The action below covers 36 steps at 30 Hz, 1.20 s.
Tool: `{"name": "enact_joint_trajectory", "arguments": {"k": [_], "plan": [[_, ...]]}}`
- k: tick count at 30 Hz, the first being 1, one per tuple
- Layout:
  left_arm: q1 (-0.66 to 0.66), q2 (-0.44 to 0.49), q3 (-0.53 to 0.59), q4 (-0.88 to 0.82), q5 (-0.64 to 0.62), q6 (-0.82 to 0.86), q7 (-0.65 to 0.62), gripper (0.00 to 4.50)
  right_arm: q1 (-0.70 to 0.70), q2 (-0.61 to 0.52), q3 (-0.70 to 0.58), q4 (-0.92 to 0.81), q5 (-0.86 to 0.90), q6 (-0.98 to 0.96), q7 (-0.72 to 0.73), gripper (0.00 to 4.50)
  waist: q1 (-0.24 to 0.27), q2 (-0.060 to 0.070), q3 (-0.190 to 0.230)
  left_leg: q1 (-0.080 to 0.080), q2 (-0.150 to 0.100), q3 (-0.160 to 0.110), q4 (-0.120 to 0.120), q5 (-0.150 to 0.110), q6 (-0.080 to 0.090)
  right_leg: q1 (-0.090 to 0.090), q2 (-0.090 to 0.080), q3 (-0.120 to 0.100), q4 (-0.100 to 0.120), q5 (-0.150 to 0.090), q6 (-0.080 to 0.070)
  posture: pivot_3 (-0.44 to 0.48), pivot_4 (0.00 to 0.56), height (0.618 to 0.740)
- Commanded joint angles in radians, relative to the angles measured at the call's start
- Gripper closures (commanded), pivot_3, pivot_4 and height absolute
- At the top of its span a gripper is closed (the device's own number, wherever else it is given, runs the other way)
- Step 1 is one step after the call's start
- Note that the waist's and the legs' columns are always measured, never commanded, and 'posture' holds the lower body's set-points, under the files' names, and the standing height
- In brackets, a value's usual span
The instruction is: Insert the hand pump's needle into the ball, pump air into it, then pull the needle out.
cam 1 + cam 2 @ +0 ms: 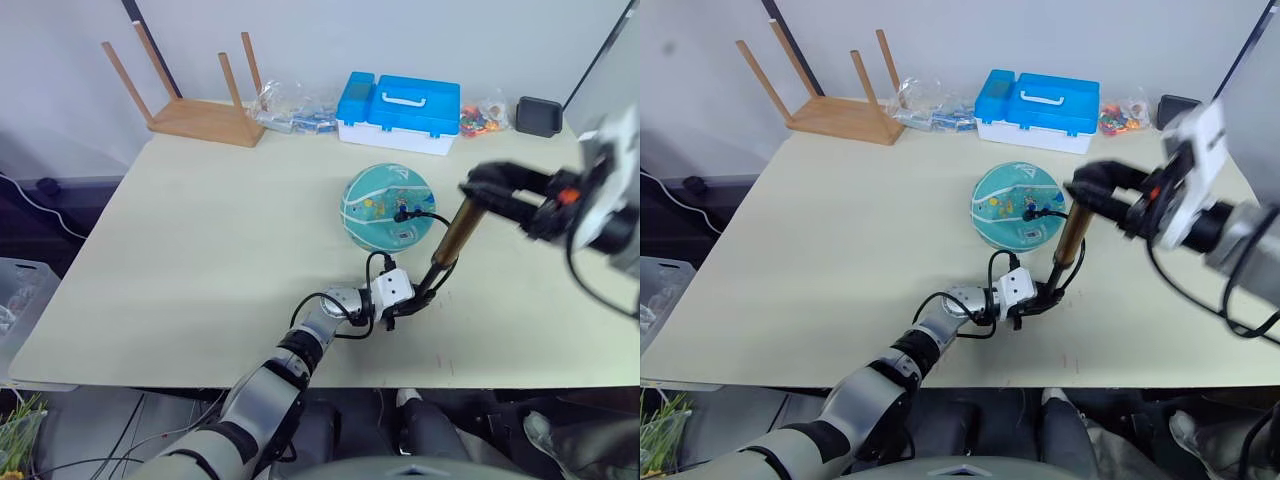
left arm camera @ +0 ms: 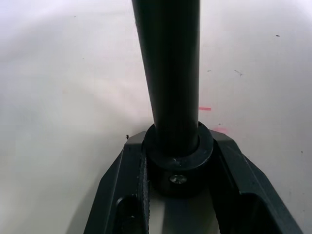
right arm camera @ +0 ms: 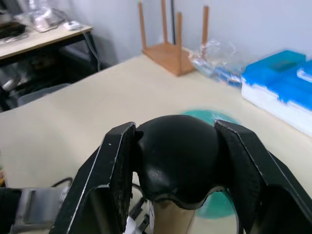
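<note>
Head view shows my left gripper (image 1: 410,305) clamped on the hand pump (image 1: 458,232) base, bracing it on the table (image 1: 200,250); my right gripper (image 1: 1095,195) grips its handle for pumping. The ball (image 1: 385,205) sits beside, hose (image 1: 425,213) attached.

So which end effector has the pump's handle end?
The right end effector, shut on the hand pump's black handle; the left end effector clamps the base cap near the table.

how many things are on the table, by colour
teal: 1, ball
bronze-gold: 1, pump
blue and white: 1, case
wood: 1, stool
black: 1, tray
clear bags: 2, one, another
total: 7
</note>
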Motion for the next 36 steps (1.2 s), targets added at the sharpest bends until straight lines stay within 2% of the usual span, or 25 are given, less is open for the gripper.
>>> {"name": "enact_joint_trajectory", "arguments": {"k": [1,3,5,8,10,12,15,18,22,23,26,30,32,35,36], "plan": [[0.077,0.046,-0.041,0.066,0.064,0.041,-0.013,3.4,0.141,0.048,0.237,0.089,-0.266,-0.088,0.047,2.45,-0.01,-0.002,-0.004,0.003,0.0,0.001,-0.001,0.0,0.0,0.002,0.0,0.001,0.0,0.0,0.0,0.0,0.15,0.74],[0.083,0.051,-0.043,0.058,0.065,0.04,-0.015,3.4,0.198,0.088,0.335,0.162,-0.379,-0.165,0.084,2.45,-0.019,-0.004,-0.005,0.009,0.001,0.0,-0.002,-0.001,0.0,0.009,0.001,0.0,-0.001,-0.001,0.001,0.0,0.15,0.74],[0.087,0.057,-0.044,0.052,0.064,0.04,-0.018,3.4,0.245,0.123,0.41,0.228,-0.471,-0.231,0.113,2.45,-0.023,-0.01,-0.01,0.016,0.002,0.0,-0.005,-0.001,0.0,0.014,0.002,0.0,-0.002,-0.002,0.001,0.0,0.15,0.74],[0.088,0.063,-0.04,0.044,0.06,0.045,-0.018,3.4,0.292,0.175,0.448,0.33,-0.574,-0.32,0.137,2.45,-0.025,-0.012,-0.016,0.021,0.005,-0.001,-0.01,-0.001,-0.001,0.02,0.001,0.0,-0.004,-0.004,-0.002,0.0,0.15,0.74],[0.089,0.066,-0.039,0.04,0.059,0.047,-0.018,3.4,0.294,0.197,0.422,0.334,-0.589,-0.343,0.14,2.45,-0.025,-0.011,-0.021,0.023,0.006,-0.002,-0.011,-0.001,-0.001,0.02,0.005,0.0,-0.005,-0.004,-0.002,0.0,0.15,0.74],[0.082,0.067,-0.035,0.042,0.056,0.051,-0.018,3.4,0.266,0.184,0.35,0.27,-0.557,-0.333,0.144,2.45,-0.025,-0.011,-0.021,0.022,0.007,-0.003,-0.011,-0.001,-0.001,0.019,0.005,0.0,-0.005,-0.004,-0.003,0.0,0.15,0.74],[0.067,0.069,-0.03,0.055,0.055,0.055,-0.019,3.4,0.174,0.135,0.17,0.13,-0.41,-0.276,0.137,2.45,-0.023,-0.008,-0.018,0.02,0.006,-0.003,-0.01,-0.001,-0.001,0.017,0.005,0.0,-0.005,-0.004,-0.002,0.0,0.15,0.74],[0.052,0.07,-0.028,0.075,0.056,0.054,-0.019,3.4,0.117,0.069,0.059,0.051,-0.299,-0.202,0.137,2.45,-0.02,0.0,-0.003,0.017,0.004,-0.002,-0.009,-0.001,-0.001,0.015,0.004,0.0,-0.004,-0.003,-0.002,0.0,0.15,0.74],[0.035,0.067,-0.027,0.102,0.06,0.053,-0.021,3.4,-0.006,-0.034,-0.097,-0.004,-0.07,-0.087,0.1,2.45,-0.016,0.006,0.006,0.008,0.002,-0.002,-0.007,-0.001,-0.001,0.007,0.003,0.0,-0.005,-0.002,-0.002,0.0,0.15,0.74],[0.032,0.066,-0.027,0.107,0.061,0.053,-0.021,3.4,-0.031,-0.056,-0.123,-0.006,-0.026,-0.063,0.086,2.45,-0.015,0.005,0.007,0.002,0.001,-0.003,-0.005,-0.001,-0.001,0.002,0.002,-0.001,-0.004,0.001,-0.005,0.0,0.15,0.74],[0.021,0.059,-0.027,0.123,0.064,0.055,-0.021,3.4,-0.159,-0.164,-0.211,0.015,0.172,0.002,0.013,2.45,-0.014,0.008,0.011,-0.003,0.0,-0.002,-0.001,-0.001,-0.001,-0.002,0.0,-0.001,-0.003,0.001,-0.005,0.0,0.15,0.74],[0.013,0.051,-0.026,0.136,0.064,0.054,-0.018,3.4,-0.208,-0.232,-0.236,0.034,0.299,0.038,-0.052,2.45,-0.009,0.006,0.014,-0.01,-0.001,-0.004,0.003,-0.001,0.0,-0.005,-0.003,-0.003,-0.002,0.002,-0.003,0.0,0.15,0.74],[0.017,0.049,-0.028,0.139,0.066,0.049,-0.016,3.4,-0.162,-0.228,-0.194,0.002,0.252,0.043,-0.045,2.45,-0.008,0.006,0.015,-0.012,-0.001,-0.006,0.005,-0.001,0.0,-0.006,-0.003,-0.005,-0.002,0.002,-0.003,0.0,0.15,0.74],[0.022,0.047,-0.03,0.139,0.067,0.045,-0.014,3.4,-0.061,-0.198,-0.081,-0.034,0.094,0.023,-0.016,2.45,-0.007,0.002,0.011,-0.012,-0.001,-0.005,0.005,-0.001,0.0,-0.005,-0.003,-0.005,-0.002,0.002,-0.003,0.0,0.15,0.74],[0.027,0.047,-0.029,0.135,0.066,0.043,-0.014,3.4,-0.02,-0.15,-0.034,-0.024,0.05,-0.002,-0.016,2.45,-0.008,0.0,0.008,-0.011,-0.001,-0.005,0.005,-0.001,0.001,-0.004,-0.002,-0.005,-0.002,0.002,-0.003,0.0,0.15,0.74]]}}
